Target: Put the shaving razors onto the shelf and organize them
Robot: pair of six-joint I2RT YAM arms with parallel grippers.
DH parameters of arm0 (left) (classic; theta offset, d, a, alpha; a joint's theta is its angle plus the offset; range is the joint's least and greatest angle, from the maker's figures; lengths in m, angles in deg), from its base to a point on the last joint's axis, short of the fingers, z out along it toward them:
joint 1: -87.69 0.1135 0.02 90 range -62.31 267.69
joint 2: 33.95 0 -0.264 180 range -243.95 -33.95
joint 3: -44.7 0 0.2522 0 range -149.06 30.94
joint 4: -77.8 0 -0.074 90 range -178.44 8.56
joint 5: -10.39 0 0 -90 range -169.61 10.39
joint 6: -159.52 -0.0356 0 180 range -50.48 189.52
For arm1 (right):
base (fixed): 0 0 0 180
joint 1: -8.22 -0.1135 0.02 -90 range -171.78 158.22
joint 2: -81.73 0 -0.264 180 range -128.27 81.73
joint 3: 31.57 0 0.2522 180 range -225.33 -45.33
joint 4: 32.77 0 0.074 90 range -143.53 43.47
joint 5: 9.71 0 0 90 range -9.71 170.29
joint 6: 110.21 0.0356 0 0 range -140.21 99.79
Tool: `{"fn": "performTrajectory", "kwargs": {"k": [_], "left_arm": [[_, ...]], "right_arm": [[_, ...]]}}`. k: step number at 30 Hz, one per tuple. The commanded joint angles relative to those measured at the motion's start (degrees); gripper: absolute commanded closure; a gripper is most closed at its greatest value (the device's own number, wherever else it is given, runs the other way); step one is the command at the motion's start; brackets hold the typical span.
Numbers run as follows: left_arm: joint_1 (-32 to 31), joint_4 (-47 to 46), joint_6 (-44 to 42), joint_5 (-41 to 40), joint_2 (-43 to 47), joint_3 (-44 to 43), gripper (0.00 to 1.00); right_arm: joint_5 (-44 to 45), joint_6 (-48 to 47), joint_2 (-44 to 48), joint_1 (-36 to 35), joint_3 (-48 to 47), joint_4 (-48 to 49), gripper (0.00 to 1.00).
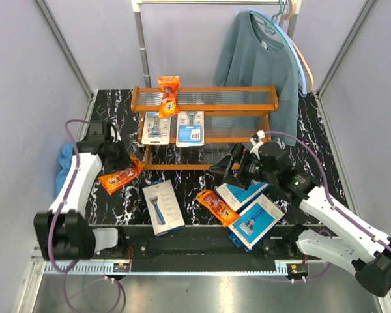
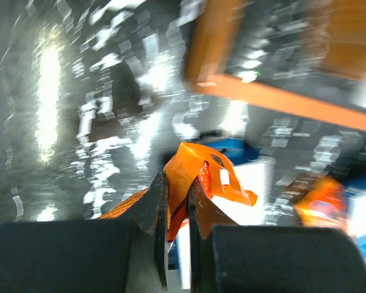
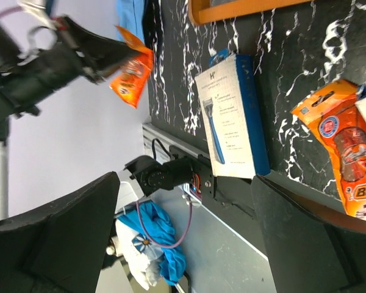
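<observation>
The orange bag [image 1: 119, 177], light, crinkly film that looks best pinched at an edge, hangs at eight o'clock off the shelf [image 1: 205, 90], clamped tight in the left gripper [image 2: 174, 186]. The right gripper [image 3: 184, 180] gapes wide and holds nothing, at five o'clock of the shelf. The blurred left wrist view shows the jaws biting the film, and only the top view shows the tiers to aim for.

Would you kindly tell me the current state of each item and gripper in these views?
Left gripper, shut on held orange bag.
Right gripper, open, empty.
Upper orange bag, on shelf, top tier.
Blister cards, lying on middle tier.
Loose orange bag, flat on table.
White box, flat on table.
Blue boxes, on table, overlapping.
Sweater, hanging up.
</observation>
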Motion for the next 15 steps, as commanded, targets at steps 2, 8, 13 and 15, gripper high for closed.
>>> {"fn": "performTrajectory", "kwargs": {"k": [2,8,13,15], "left_arm": [[0.4,2.1,5.4,13.3,8.1,-4.4,1.0],[0.4,-2.1,15.6,25.0,14.8,-3.7,1.0],[0.4,-13.4,30.7,31.5,20.6,1.4,1.0],[0.4,-19.9,38.8,32.2,23.2,3.8,1.0]], "right_arm": [[3.3,-4.2,-4.4,-4.8,-6.8,1.4,0.0],[8.3,-7.0,-10.6,-12.2,-11.7,5.4,0.0],[11.4,-7.5,-13.0,-16.5,-8.3,19.0,0.0],[13.7,-7.9,-13.9,-18.7,-7.3,22.2,0.0]]}}
